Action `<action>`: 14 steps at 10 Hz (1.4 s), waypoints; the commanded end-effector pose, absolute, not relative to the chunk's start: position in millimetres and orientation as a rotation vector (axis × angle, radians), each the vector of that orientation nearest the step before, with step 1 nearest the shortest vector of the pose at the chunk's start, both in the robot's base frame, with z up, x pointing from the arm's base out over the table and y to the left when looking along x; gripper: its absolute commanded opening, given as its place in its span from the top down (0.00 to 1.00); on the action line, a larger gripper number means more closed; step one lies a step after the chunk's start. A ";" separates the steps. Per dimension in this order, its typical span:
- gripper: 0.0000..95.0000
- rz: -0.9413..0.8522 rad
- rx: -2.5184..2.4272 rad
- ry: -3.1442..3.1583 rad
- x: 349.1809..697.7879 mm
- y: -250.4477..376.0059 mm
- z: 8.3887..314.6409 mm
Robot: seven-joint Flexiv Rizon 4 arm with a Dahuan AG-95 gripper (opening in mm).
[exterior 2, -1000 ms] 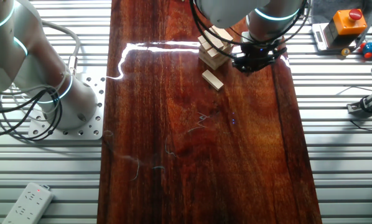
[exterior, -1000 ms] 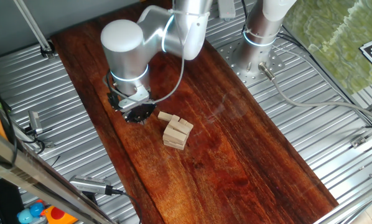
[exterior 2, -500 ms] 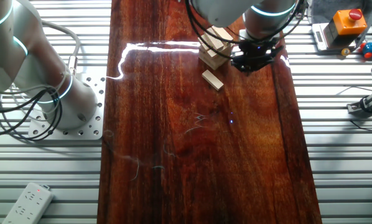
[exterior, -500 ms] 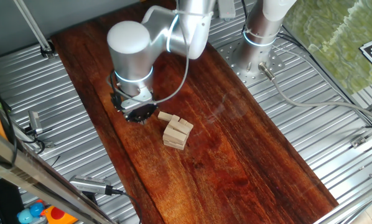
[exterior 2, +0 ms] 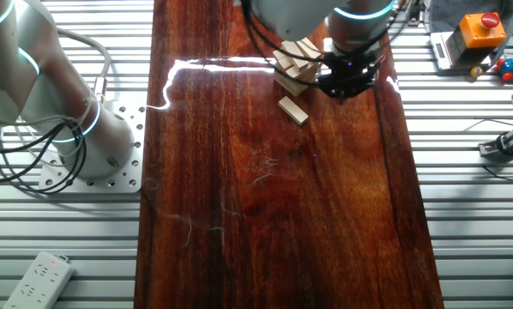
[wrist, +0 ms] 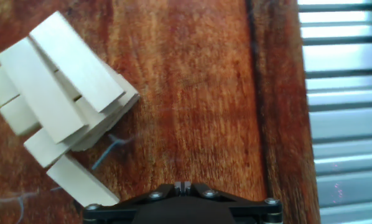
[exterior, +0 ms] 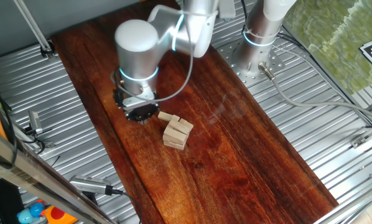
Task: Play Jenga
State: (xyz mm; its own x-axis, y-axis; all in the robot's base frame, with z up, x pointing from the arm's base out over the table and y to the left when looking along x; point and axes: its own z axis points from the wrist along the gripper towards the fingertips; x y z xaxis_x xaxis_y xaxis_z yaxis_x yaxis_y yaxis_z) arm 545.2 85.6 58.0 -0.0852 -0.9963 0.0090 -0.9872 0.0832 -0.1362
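Note:
The Jenga stack of pale wooden blocks stands on the dark wooden board, a few layers high. A loose matching block lies right beside it. My gripper hangs low over the board just left of the loose block, its fingers hidden under the wrist. In the other fixed view the gripper is right of the stack, with the loose block below. In the hand view the stack and loose block lie at the left. The fingertips are together, holding nothing.
The board's edge and ribbed metal table run close on the gripper's right in the hand view. A second robot base stands at the back. A red-button box and tools lie off the board.
The gripper has turned a little in place. The blocks have not moved.

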 end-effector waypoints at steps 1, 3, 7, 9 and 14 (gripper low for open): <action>1.00 -0.154 -2.072 2.238 546.6 80.3 57.8; 1.00 -0.126 -2.099 2.209 546.5 60.7 58.9; 1.00 -0.092 -2.158 2.185 546.6 24.3 54.3; 1.00 -0.060 -2.175 2.179 552.3 18.8 43.8; 1.00 -0.078 -2.209 2.139 554.7 15.6 38.6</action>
